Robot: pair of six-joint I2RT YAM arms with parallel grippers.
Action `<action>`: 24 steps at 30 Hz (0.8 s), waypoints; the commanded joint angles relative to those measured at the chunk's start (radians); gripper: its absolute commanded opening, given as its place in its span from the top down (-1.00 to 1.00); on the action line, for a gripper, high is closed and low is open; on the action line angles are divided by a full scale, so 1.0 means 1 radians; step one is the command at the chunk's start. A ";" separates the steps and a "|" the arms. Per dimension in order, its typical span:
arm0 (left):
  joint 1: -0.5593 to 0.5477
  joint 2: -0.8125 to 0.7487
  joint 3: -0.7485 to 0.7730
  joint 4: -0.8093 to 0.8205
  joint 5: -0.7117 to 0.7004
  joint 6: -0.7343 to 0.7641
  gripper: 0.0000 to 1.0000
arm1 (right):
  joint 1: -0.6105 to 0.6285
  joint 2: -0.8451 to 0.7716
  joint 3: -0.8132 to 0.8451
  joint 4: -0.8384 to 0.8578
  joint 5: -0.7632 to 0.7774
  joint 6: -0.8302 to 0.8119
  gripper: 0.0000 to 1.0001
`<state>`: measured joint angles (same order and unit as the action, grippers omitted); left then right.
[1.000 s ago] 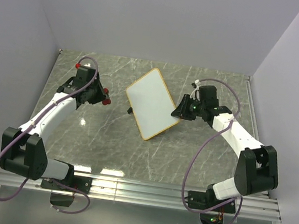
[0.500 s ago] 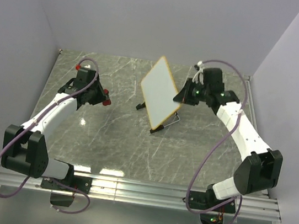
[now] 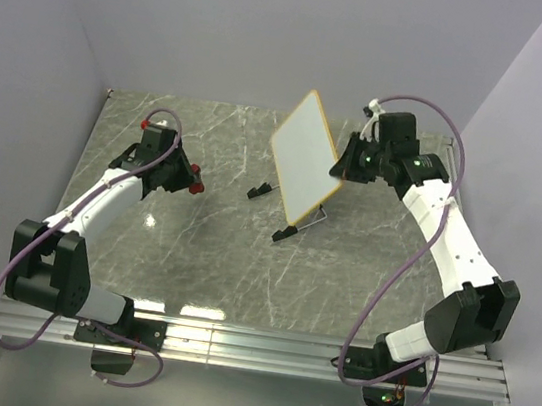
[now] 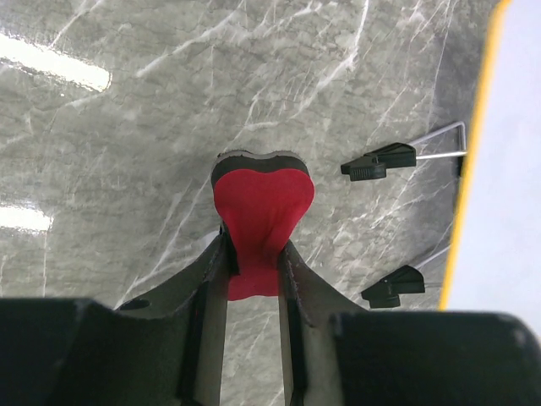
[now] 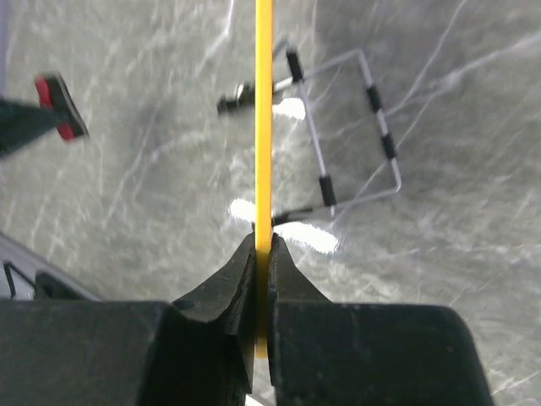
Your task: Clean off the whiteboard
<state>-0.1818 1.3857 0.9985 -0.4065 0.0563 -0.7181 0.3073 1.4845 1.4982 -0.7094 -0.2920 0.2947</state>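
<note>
The whiteboard [image 3: 303, 157], white with a yellow frame, is held nearly upright at mid-table above its two black feet [image 3: 287, 233] and wire stand. My right gripper [image 3: 340, 165] is shut on its right edge; in the right wrist view the gripper [image 5: 264, 245] pinches the yellow frame [image 5: 264, 110] edge-on. My left gripper [image 3: 186, 173] is left of the board, apart from it, shut on the red eraser [image 4: 262, 203]. The board's frame [image 4: 473, 169] and feet [image 4: 379, 162] show at the right of the left wrist view. The face that shows is plain white.
The grey marble table [image 3: 203, 254] is walled at the back and on both sides. A metal rail [image 3: 251, 342] runs along the near edge by the arm bases. The wire stand [image 5: 355, 135] juts out behind the board.
My right gripper has lifted the whiteboard from lying flat to nearly upright and carried it back and to the right. The left arm with the eraser has barely moved.
</note>
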 commanded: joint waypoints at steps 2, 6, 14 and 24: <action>0.004 0.001 -0.009 0.035 0.022 0.009 0.99 | 0.006 -0.115 -0.052 0.030 0.013 -0.089 1.00; 0.004 0.015 0.006 0.035 0.033 0.019 0.99 | 0.012 -0.162 -0.111 0.045 0.025 -0.123 1.00; 0.004 0.036 0.028 0.038 0.046 0.025 0.99 | 0.041 -0.196 -0.188 0.066 0.034 -0.150 1.00; 0.004 0.036 0.038 0.031 0.048 0.040 0.99 | 0.104 -0.197 -0.282 0.128 0.086 -0.170 1.00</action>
<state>-0.1818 1.4242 0.9970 -0.4007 0.0902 -0.7059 0.3824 1.3159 1.2221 -0.6277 -0.2607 0.1574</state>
